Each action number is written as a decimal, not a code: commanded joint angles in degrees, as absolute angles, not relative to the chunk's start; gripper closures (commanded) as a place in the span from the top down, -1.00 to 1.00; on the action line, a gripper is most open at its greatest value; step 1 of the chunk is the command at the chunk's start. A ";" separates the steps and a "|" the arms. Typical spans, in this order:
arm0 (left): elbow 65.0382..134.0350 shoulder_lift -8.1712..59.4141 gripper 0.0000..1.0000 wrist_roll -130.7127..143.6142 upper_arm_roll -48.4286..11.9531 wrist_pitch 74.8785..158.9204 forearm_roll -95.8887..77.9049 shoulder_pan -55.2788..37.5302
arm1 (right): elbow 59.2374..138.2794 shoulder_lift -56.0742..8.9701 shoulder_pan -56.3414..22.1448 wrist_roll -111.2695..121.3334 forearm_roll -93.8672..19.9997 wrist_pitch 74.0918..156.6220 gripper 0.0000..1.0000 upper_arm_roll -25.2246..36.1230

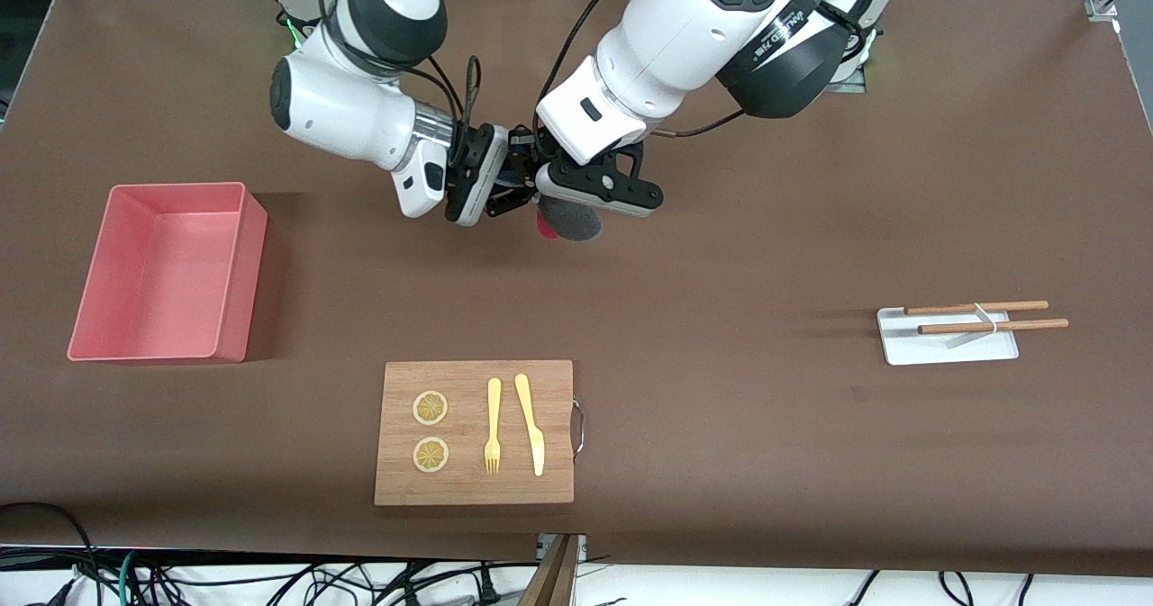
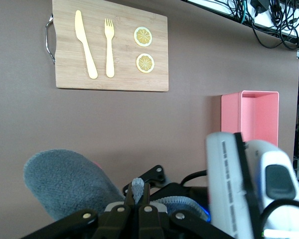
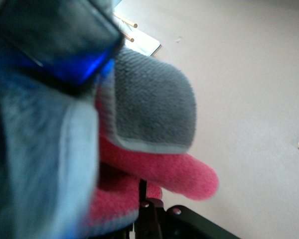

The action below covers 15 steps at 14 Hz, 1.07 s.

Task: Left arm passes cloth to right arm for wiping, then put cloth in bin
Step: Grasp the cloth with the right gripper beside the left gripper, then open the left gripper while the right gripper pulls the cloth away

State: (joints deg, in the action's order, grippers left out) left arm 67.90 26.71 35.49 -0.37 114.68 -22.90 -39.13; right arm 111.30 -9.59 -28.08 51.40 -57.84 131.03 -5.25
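The left gripper [image 1: 551, 199] and the right gripper [image 1: 515, 194] met in the air over the bare middle of the table [image 1: 721, 228], and both had their fingers closed on the cloth [image 1: 570, 219] — a rumpled rag, grey on one face and pink on the other, which hung between them above the tabletop. The bin [image 1: 236, 268] stood at the right arm's end of the table, and the wooden board [image 1: 475, 489] with a fork [image 1: 493, 426], a knife [image 1: 531, 421] and two lemon slices [image 1: 431, 408] lay nearer to the front camera — well apart from the cloth. A small white tray [image 1: 937, 349] with two wooden sticks [image 1: 991, 315] lay toward the left arm's end.
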 commanded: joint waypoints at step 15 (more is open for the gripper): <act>67.59 26.46 1.00 35.86 0.18 114.87 -20.57 -39.99 | 111.88 -6.68 -24.44 51.59 -47.83 120.94 -1.00 -1.06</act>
State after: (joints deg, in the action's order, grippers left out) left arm 67.90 26.71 35.48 -0.22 114.72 -22.02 -39.44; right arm 111.23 -7.97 -25.26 51.47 -50.16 122.37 -1.66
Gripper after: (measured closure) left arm 0.115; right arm 0.982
